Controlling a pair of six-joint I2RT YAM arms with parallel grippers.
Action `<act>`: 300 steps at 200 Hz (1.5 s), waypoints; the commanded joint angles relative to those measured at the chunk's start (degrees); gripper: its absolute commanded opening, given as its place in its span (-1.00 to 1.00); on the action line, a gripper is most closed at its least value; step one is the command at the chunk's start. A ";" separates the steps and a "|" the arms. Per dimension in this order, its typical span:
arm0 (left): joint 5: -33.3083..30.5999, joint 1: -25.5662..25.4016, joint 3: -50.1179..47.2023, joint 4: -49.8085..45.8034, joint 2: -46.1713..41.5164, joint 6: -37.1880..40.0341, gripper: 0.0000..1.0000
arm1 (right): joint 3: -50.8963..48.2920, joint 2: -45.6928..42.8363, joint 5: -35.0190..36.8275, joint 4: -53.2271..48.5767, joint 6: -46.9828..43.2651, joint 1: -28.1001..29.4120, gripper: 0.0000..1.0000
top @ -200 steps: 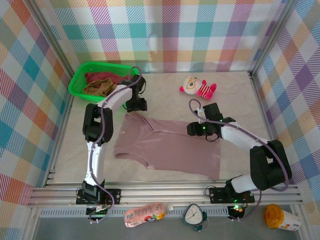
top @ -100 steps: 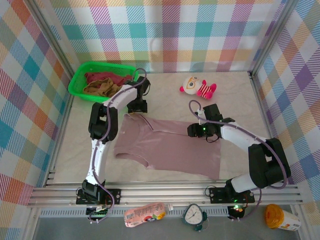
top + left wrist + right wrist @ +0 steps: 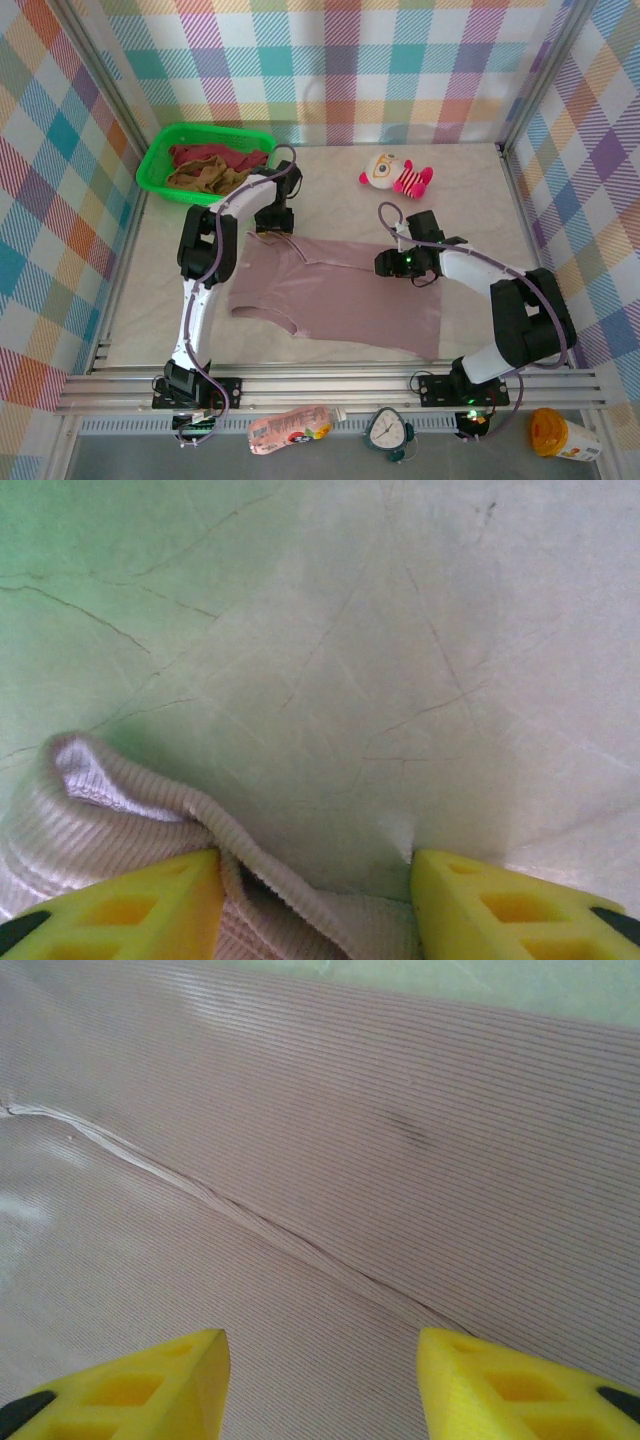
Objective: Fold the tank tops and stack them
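Working the first fold: the mauve-pink tank top (image 3: 335, 295) lies spread flat across the middle of the counter (image 3: 470, 190), hem toward the right edge, straps toward the left. I judge no fold has been made yet.

The left pincer (image 3: 273, 222) sits at the garment's far-left shoulder. In the left wrist view its fingers (image 3: 130, 905) stand apart, straddling a rumpled ribbed strap (image 3: 120, 790). The cloth lies between them but is not pinched.

The right pincer (image 3: 392, 262) is low over the garment's far edge, right of centre. Its jaws are spread over flat ribbed cloth crossed by one diagonal crease, and it holds nothing.

The tan-brown tank top (image 3: 200, 178) and the dark maroon tank top (image 3: 205, 153) are bunched in the green basket (image 3: 155, 170) at the far left corner of the counter.

Next move, as I judge it:
1. Pinch the strap fully with the left pincer.
2. Take a matching hold on the far edge with the right.
3. Carry both toward the near edge together, so that the fold lands straight.
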 commanded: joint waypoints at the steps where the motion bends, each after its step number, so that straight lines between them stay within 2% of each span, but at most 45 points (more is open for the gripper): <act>1: 0.06 0.99 -1.06 -1.10 0.58 0.74 -0.17 | -0.67 0.58 -1.62 1.06 0.47 -0.40 0.05; 32: 0.20 1.10 -0.53 -1.24 -0.66 0.74 -0.59 | -0.81 1.06 -1.88 1.38 0.52 -0.49 0.04; 62: 0.35 0.93 -0.40 -0.88 -3.27 0.70 -0.73 | -1.43 1.50 -2.42 2.17 0.74 -0.51 0.03; 100: -0.49 0.25 -0.73 -0.41 -6.71 1.24 -0.74 | -2.30 1.15 -1.15 2.39 1.61 -0.48 0.04; 211: -3.20 -1.70 -14.45 4.56 -12.64 -0.32 -0.60 | -1.97 3.63 -0.55 0.16 2.96 -0.50 0.03; 235: -5.47 -1.31 -12.50 3.17 -11.89 0.54 -0.52 | -1.92 3.72 -0.79 0.27 2.89 -0.51 0.02; 254: -6.14 -1.09 -10.02 3.50 -12.23 0.46 -0.31 | -2.19 3.63 -0.75 0.36 3.01 -0.53 0.02; 273: -7.30 -1.09 -6.81 3.76 -11.13 -0.44 -0.24 | -2.41 3.72 -0.73 0.56 3.00 -0.53 0.02; 300: -5.10 -1.18 -3.40 4.48 -7.81 -1.56 -0.12 | -2.66 2.95 -1.08 0.76 3.70 -0.52 0.02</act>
